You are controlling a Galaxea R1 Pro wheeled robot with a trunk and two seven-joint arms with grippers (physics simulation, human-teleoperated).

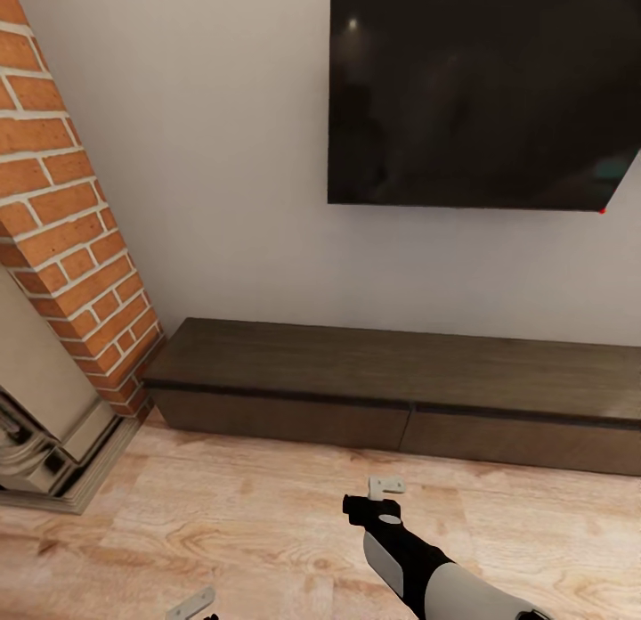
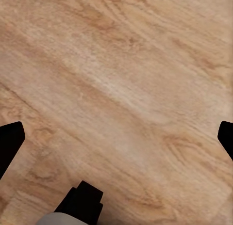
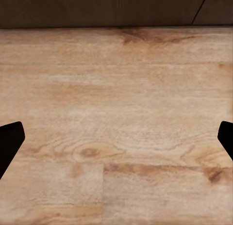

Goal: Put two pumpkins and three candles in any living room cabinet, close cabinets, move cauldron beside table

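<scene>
Right gripper (image 1: 385, 487) spread empty before shut cabinet (image 1: 392, 384) drawers.

Cabinet (image 1: 392, 397): right end cut off by head-view edge. TV (image 1: 485, 94): right side cropped. Left gripper (image 1: 191, 605): one pale finger visible at bottom edge. Fireplace surround (image 1: 44, 424): partly out of frame.

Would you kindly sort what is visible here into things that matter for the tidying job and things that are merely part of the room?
Belongs to the job:
- cabinet, its drawer fronts shut
- right gripper, open and empty
- left gripper, open and empty

Just part of the room:
- TV on the wall
- brick column
- wooden floor
</scene>
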